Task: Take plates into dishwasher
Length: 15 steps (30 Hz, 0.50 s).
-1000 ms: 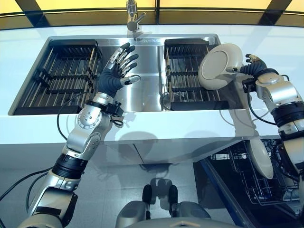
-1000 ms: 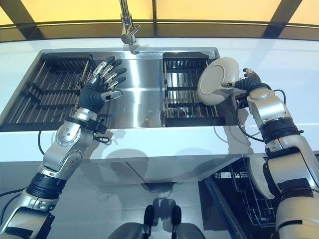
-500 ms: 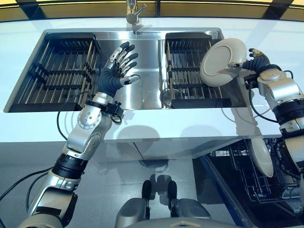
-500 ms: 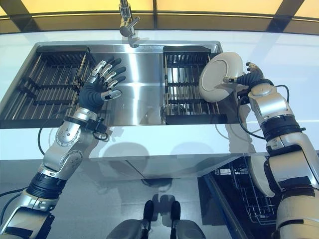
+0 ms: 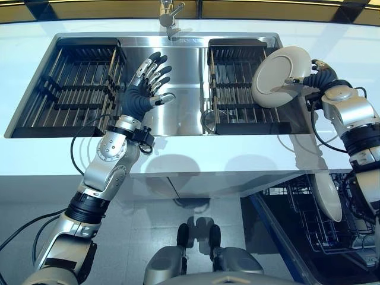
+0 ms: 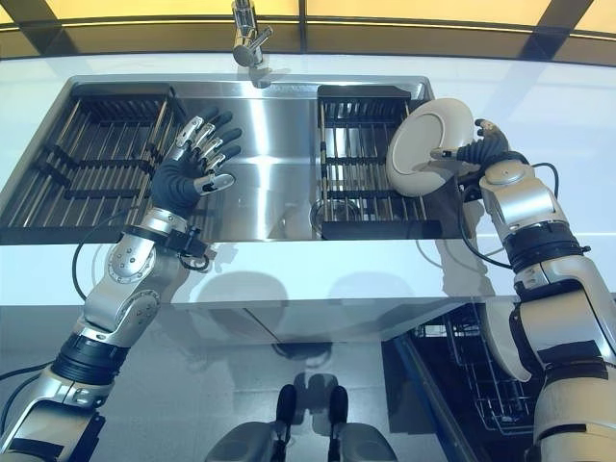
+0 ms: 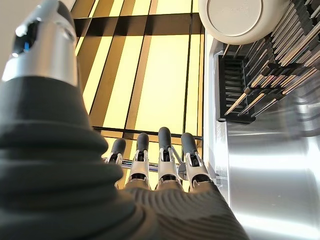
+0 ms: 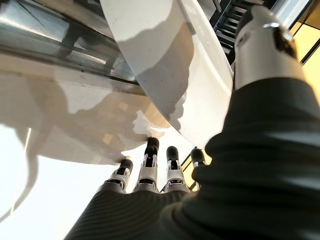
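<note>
My right hand (image 5: 318,81) is open around a white plate (image 5: 279,77), with the thumb on its face and the fingers behind its rim. The plate leans on edge at the right end of the black rack (image 5: 234,83) in the sink. The plate also shows in the right wrist view (image 8: 165,75), close to the thumb (image 8: 260,45). My left hand (image 5: 145,90) is open and empty, with its fingers (image 7: 161,155) spread over the middle of the sink (image 5: 184,116). A second white plate (image 5: 328,195) stands in the open dishwasher's rack (image 5: 297,199) at the lower right.
A second black rack (image 5: 71,83) lies in the sink's left half. The faucet (image 5: 169,15) stands behind the sink's middle. The white counter (image 5: 237,157) runs along the front, with the dishwasher below its right end.
The camera has shifted a little. The plate has stayed in place by my right hand. My left hand has stayed over the sink.
</note>
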Motion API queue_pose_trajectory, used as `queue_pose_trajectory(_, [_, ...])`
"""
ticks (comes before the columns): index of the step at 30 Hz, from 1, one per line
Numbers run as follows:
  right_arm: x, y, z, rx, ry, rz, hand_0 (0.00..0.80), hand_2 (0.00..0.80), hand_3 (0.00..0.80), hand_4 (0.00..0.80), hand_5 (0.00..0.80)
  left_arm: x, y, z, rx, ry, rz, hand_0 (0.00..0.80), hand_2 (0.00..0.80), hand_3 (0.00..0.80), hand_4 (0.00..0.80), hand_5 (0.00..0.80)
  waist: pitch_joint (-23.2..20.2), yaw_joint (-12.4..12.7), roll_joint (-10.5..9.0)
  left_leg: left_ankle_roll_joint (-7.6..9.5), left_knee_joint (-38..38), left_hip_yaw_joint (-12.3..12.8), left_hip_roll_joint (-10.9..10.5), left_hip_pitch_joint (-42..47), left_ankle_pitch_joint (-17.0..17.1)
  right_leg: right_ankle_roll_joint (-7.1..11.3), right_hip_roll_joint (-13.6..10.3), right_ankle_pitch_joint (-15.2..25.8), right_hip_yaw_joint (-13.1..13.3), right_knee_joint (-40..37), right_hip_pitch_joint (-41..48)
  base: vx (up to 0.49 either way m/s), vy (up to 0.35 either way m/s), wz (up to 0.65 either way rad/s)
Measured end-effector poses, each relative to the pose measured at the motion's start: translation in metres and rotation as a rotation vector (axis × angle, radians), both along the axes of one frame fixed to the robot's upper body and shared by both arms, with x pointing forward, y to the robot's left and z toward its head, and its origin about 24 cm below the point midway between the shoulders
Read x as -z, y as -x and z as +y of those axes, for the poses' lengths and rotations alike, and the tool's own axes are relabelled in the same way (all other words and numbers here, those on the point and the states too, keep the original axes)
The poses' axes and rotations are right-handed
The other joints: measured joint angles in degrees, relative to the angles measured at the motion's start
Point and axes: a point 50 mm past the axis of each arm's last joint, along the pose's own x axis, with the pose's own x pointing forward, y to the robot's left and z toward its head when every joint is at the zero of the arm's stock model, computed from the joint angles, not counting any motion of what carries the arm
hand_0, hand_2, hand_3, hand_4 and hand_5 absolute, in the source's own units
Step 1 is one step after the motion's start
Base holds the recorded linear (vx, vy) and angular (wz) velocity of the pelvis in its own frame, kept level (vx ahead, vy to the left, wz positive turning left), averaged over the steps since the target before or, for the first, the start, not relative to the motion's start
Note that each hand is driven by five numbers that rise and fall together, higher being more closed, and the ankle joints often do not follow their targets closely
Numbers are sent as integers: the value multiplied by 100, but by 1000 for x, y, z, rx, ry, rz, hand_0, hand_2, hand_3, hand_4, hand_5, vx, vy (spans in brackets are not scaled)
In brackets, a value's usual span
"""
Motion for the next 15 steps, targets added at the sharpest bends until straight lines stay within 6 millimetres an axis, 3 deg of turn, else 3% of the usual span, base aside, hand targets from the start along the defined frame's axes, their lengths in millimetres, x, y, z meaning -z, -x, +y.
queue_pose_trajectory(3, [0, 0, 0, 1, 2, 4, 0, 0, 0, 0, 0, 0, 0, 0, -7, 3, 0, 0, 0, 0, 0, 0, 0, 0, 0, -1, 0, -11, 0, -5, 4, 0, -2, 0, -22, 0, 0, 0, 0, 0])
queue_pose_trajectory(4, [0, 0, 0, 0, 4, 5, 41, 41, 41, 41, 41, 0, 0, 0, -9, 4, 0, 0, 0, 0, 0, 0, 0, 0, 0, -2, 0, -14, 0, -5, 5, 0, -2, 0, -25, 0, 0, 0, 0, 0])
queue_pose_trajectory(6, [0, 0, 0, -1, 6, 6, 364, 364, 364, 364, 364, 0, 0, 1, -10, 5, -1, 0, 0, 0, 0, 0, 0, -1, 1, -3, 0, -17, 0, -6, 6, 0, -1, 0, -27, 0, 0, 0, 0, 0])
queue_pose_trajectory(7, [0, 0, 0, -1, 7, 5, 471, 471, 471, 471, 471, 0, 0, 1, -11, 5, -1, 0, 0, 0, 0, 0, 1, -1, 1, -3, 0, -18, 0, -7, 7, 0, -1, 0, -29, 0, 0, 0, 0, 0])
queue_pose_trajectory(8, [-1, 0, 0, 2, 8, 3, 675, 675, 675, 675, 675, 0, 0, 1, -13, 4, -2, 0, 0, 0, 0, 0, 1, -1, 1, -4, 0, -20, 0, -9, 7, 0, -1, 0, -31, 0, 0, 0, 0, 0])
queue_pose_trajectory(9, [-2, 1, -2, 8, 12, -2, 800, 800, 800, 800, 800, 0, 0, 1, -16, 2, -4, 0, 0, 0, 0, 0, 1, -1, 1, -4, 0, -24, 0, -10, 7, 0, -1, 0, -35, 0, 0, 0, 0, 0])
queue_pose_trajectory(15, [-8, 1, -4, 10, 11, -16, 800, 800, 800, 800, 800, 0, 0, 1, -20, 3, -4, 0, 0, 0, 0, 0, 1, 1, 2, -4, 0, -37, 1, -11, 7, 0, 1, 0, -41, 0, 0, 0, 0, 0])
